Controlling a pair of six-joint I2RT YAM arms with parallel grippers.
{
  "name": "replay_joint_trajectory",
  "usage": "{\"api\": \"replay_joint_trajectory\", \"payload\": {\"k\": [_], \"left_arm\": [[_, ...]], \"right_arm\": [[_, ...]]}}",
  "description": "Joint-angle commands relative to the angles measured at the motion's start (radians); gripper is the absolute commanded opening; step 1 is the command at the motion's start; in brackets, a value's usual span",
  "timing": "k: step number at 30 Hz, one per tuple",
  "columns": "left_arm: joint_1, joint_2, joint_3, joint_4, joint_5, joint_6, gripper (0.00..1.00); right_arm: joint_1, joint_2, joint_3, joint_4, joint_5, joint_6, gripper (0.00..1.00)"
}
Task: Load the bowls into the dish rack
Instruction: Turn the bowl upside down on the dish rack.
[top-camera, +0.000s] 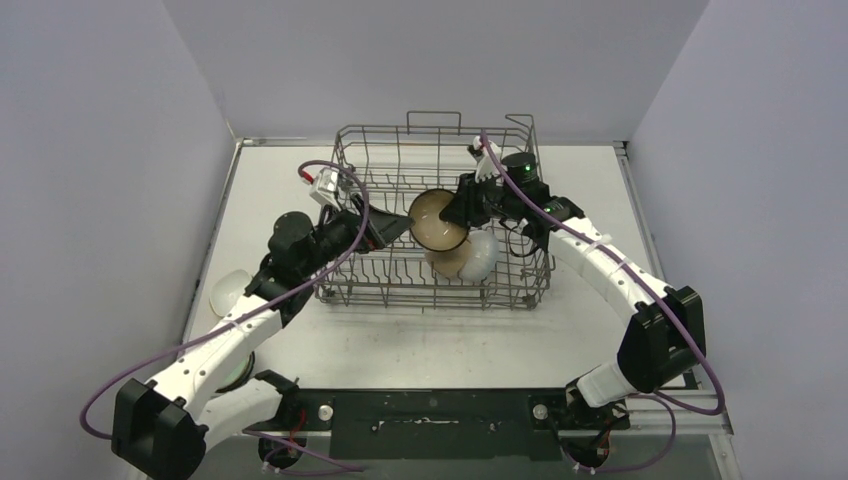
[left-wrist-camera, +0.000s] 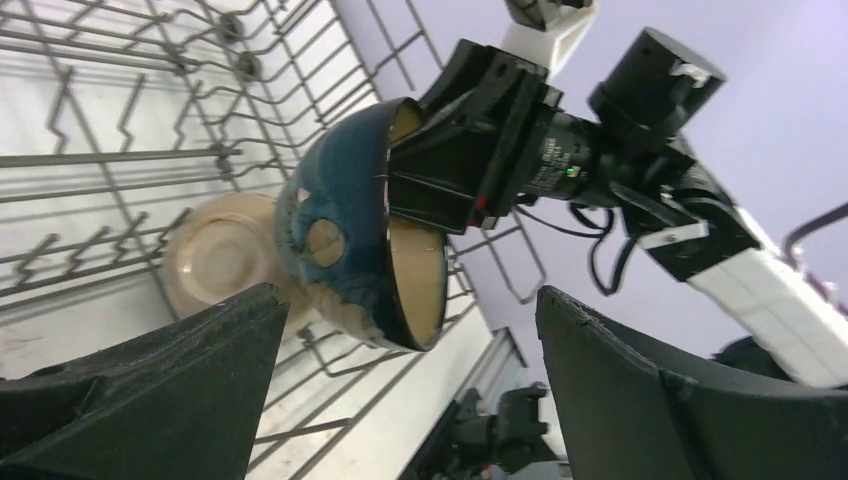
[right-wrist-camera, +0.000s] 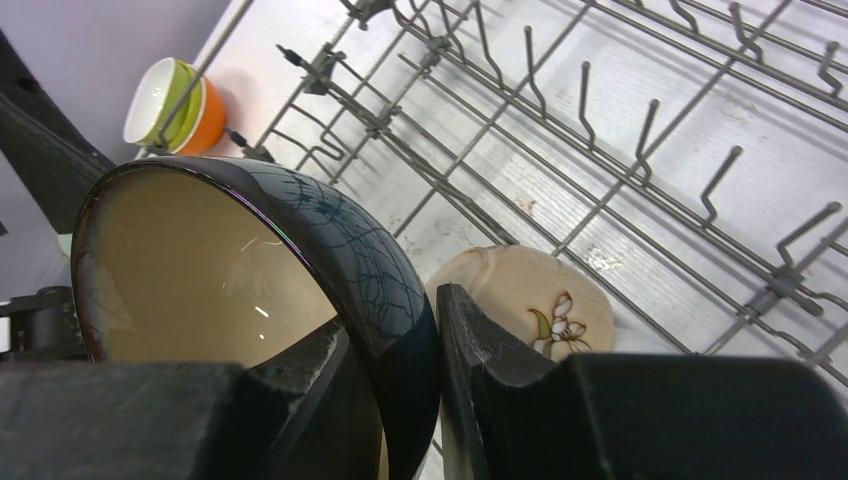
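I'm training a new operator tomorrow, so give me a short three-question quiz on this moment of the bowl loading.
1. Which one holds the dark blue bowl by its rim? A) left gripper B) right gripper C) neither
2. True or false: the left gripper is clamped shut.
3. Fill in: the beige flowered bowl lies inside the ___.

Key: 1 B. 2 False; its jaws stand wide open beside the bowl. 3 dish rack.
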Motion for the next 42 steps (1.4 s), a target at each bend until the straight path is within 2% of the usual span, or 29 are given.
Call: {"api": "replay_joint_trajectory", "payload": {"k": [1, 4, 7, 14, 19, 22, 26, 32, 35, 38, 40, 42], "left_arm": [[0.002, 0.024, -0.010, 0.169, 0.099, -0.114, 0.96], [-0.008, 0.071, -0.019, 0.233, 0.132, -0.169, 0.96], [-0.033, 0.110, 0.002, 0.211, 0.127, -0.167, 0.96], [-0.070, 0.124, 0.013, 0.101, -0.006, -0.134, 0.96], [-0.076, 0.153, -0.008, 0.254, 0.037, -0.154, 0.99], [-0.077, 0.160, -0.026, 0.362, 0.069, -0.174, 0.91], [-0.083, 0.162, -0.024, 0.403, 0.077, -0.166, 0.83], [-0.084, 0.186, -0.007, 0.427, 0.133, -0.179, 0.49], [-0.080, 0.203, -0.005, 0.442, 0.158, -0.197, 0.32], [-0.072, 0.212, -0.006, 0.452, 0.161, -0.207, 0.18], [-0.064, 0.212, -0.002, 0.453, 0.157, -0.208, 0.11], [-0.052, 0.213, 0.003, 0.447, 0.151, -0.203, 0.09]], "right_arm": [[0.008, -0.059, 0.020, 0.173, -0.118, 0.065, 0.05], [0.010, -0.065, 0.023, 0.196, -0.140, 0.087, 0.05], [0.016, -0.071, 0.027, 0.211, -0.149, 0.100, 0.05], [0.026, -0.080, 0.032, 0.222, -0.147, 0.108, 0.05], [0.032, -0.079, 0.035, 0.237, -0.168, 0.122, 0.05], [0.032, -0.078, 0.033, 0.251, -0.180, 0.133, 0.05], [0.033, -0.076, 0.030, 0.256, -0.197, 0.148, 0.05], [0.032, -0.071, 0.032, 0.256, -0.182, 0.147, 0.06], [0.031, -0.071, 0.039, 0.255, -0.169, 0.143, 0.19], [0.029, -0.071, 0.049, 0.226, -0.139, 0.120, 0.42], [0.029, -0.072, 0.056, 0.195, -0.110, 0.100, 0.58], [0.028, -0.077, 0.061, 0.169, -0.080, 0.082, 0.73]]}}
